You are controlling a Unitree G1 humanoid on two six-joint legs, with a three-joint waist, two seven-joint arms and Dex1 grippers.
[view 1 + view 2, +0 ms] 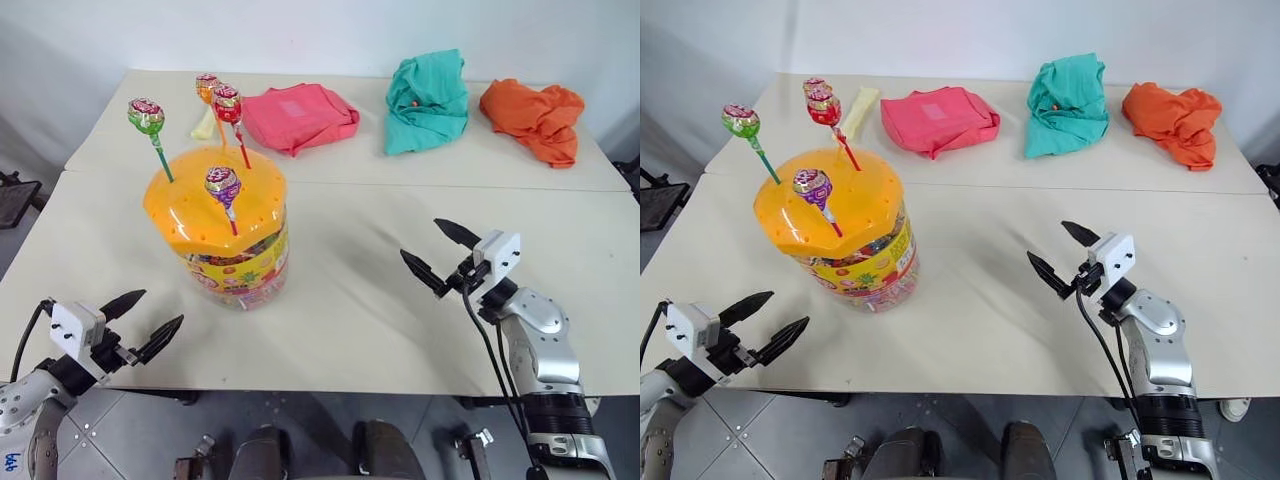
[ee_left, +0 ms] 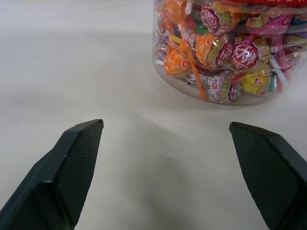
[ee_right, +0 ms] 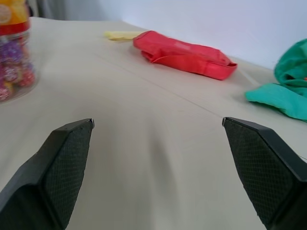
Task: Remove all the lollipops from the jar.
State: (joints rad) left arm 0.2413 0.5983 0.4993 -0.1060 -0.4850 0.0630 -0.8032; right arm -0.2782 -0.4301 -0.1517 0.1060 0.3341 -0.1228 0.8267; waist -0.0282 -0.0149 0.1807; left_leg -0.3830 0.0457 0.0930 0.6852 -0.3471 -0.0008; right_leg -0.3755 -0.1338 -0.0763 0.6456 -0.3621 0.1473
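The jar (image 1: 232, 262), a clear tub full of wrapped candies under a domed orange lid (image 1: 190, 212), stands on the left half of the near table. Several lollipops stick up from holes in the lid: a green-pink one (image 1: 146, 115), an orange one (image 1: 207, 87), a red one (image 1: 227, 103) and a purple one (image 1: 222, 185). My left gripper (image 1: 163, 306) hovers open at the table's front edge, below and left of the jar (image 2: 225, 52). My right gripper (image 1: 420, 238) stands open over the table, well to the right of the jar (image 3: 14, 52). Both hold nothing.
On the far table lie a pink cloth bundle (image 1: 298, 117), a teal cloth (image 1: 428, 100) and an orange cloth (image 1: 535, 118). A pale yellow packet (image 1: 858, 110) lies behind the jar. A seam (image 1: 450, 187) joins the two tables.
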